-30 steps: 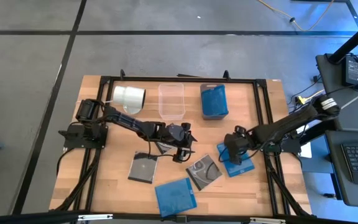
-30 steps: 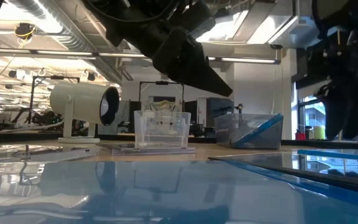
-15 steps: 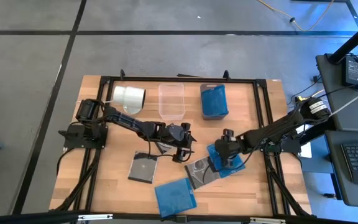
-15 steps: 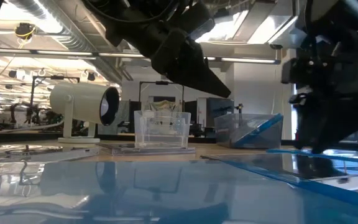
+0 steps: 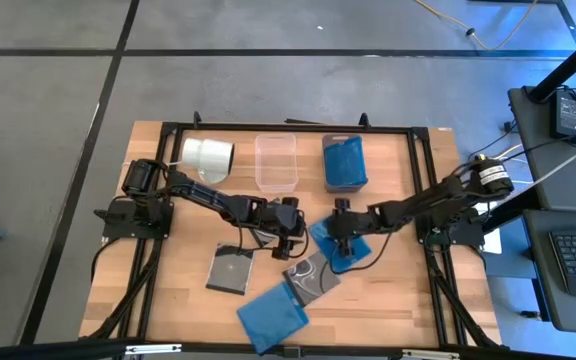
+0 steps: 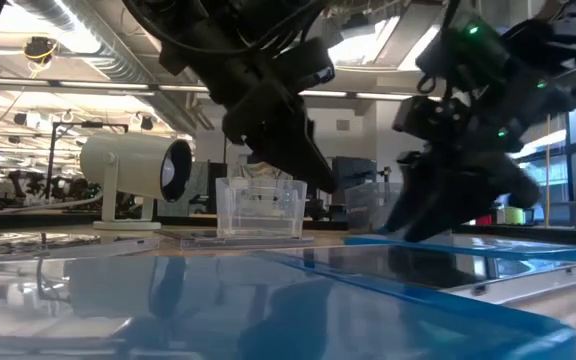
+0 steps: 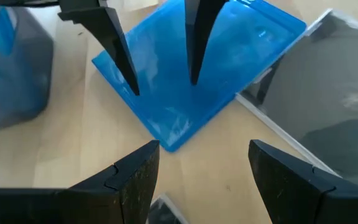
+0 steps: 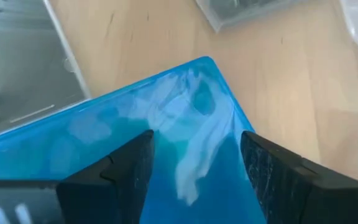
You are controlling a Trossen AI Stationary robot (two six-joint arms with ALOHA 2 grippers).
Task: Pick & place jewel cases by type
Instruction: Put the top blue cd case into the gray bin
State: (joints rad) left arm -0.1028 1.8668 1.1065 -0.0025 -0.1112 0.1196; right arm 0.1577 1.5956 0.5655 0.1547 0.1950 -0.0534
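1. Left gripper [image 5: 293, 232] near the table [image 5: 408, 290] middle, fingers spread apart, nothing between them; in its wrist view, own fingers [image 7: 135, 180] parted over bare wood.
2. Right gripper [image 5: 336, 240] just beside the left one, reaching in from the right side, fingers wide apart and pressed down on a blue case [image 5: 330, 243]; same case seen in the left wrist view [image 7: 197, 68] and the right wrist view [image 8: 135, 143], lying flat on the wood, not lifted.
3. Swirl case [image 5: 308, 277] just in front of the grippers, one edge close to or under the blue case; overlap unclear.
4. Second blue case [image 5: 271, 318] at the front edge, tilted, near the swirl case.
5. Dark case [image 5: 231, 268] left of centre, front of the left arm, apart from the others.
6. Another case partly hidden beneath the left gripper; colour not clear.
7. At the rear: clear bin [image 5: 277, 160] in the middle, empty as far as visible; blue bin [image 5: 344, 163] right of it, with a blue case leaning inside in the low view [image 6: 408, 212].
8. White cylinder [image 5: 207, 156] at the rear left, beside the clear bin.
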